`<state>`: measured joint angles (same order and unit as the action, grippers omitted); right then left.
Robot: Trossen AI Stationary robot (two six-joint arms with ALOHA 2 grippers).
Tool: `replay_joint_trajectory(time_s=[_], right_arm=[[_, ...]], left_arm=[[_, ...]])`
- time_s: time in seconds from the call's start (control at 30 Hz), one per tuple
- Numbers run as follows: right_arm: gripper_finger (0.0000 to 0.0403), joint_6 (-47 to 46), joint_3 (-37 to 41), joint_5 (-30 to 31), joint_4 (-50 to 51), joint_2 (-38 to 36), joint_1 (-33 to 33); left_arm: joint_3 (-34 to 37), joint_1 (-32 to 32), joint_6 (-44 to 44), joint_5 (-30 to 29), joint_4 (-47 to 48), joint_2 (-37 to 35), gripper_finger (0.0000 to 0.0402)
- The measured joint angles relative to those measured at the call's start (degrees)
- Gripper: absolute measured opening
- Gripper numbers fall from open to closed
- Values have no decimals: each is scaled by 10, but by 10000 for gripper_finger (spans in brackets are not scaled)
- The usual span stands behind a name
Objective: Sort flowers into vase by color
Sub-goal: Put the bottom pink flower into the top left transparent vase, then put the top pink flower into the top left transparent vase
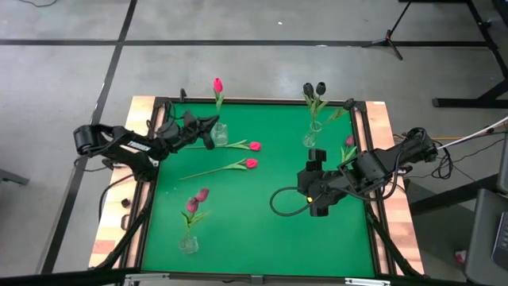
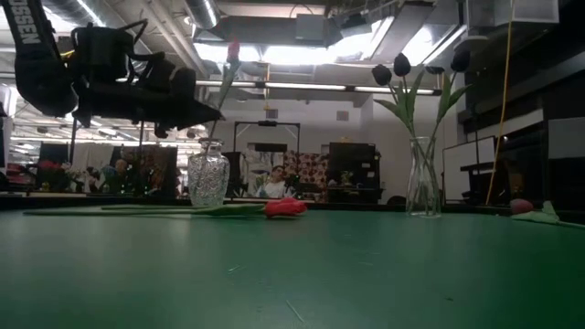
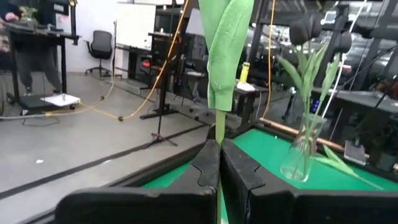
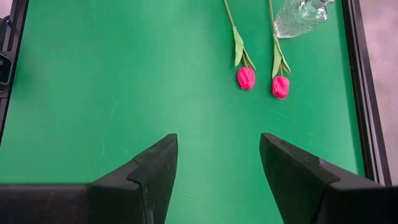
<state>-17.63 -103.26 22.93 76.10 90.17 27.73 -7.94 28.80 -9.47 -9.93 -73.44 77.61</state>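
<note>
The left claw (image 1: 213,127) is clenched on a pink tulip's stem (image 3: 219,127), upright over the far-left vase (image 1: 220,135), seemingly already inside it. Two pink tulips (image 1: 251,164) lie mid-table, stems pointing left, nearer the left arm. The right claw (image 1: 316,156) hangs released near the right edge.

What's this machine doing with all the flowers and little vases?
It is sorting artificial tulips into glass vases by colour. The left gripper is shut on the green stem of a pink-red tulip at the vase near the table's far left. Two more pink-red tulips lie loose on the green mat. The right gripper hangs open over the mat, holding nothing. Dark tulips already stand in another vase, dusky pink ones in a third.
</note>
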Motion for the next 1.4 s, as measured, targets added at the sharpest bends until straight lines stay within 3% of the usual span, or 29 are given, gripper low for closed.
replay_joint_trajectory(time_s=[0.17, 0.43, 0.7, 1.03, 1.4], right_arm=[[227, 0, 0, -6, -1, 0, 0], [227, 5, 0, -16, -2, 0, 0], [227, 5, 0, -16, -2, 0, 0], [227, 5, 0, -16, -2, 0, 0], [227, 5, 0, -16, -2, 0, 0]], left_arm=[[0, 0, -9, -29, -5, -25, 16], [0, -3, -25, -29, 87, -31, 83], [0, -11, -24, -32, 88, -31, 137], [0, -15, -23, -60, 101, -46, 151], [0, -40, -60, -61, 141, -160, 151]])
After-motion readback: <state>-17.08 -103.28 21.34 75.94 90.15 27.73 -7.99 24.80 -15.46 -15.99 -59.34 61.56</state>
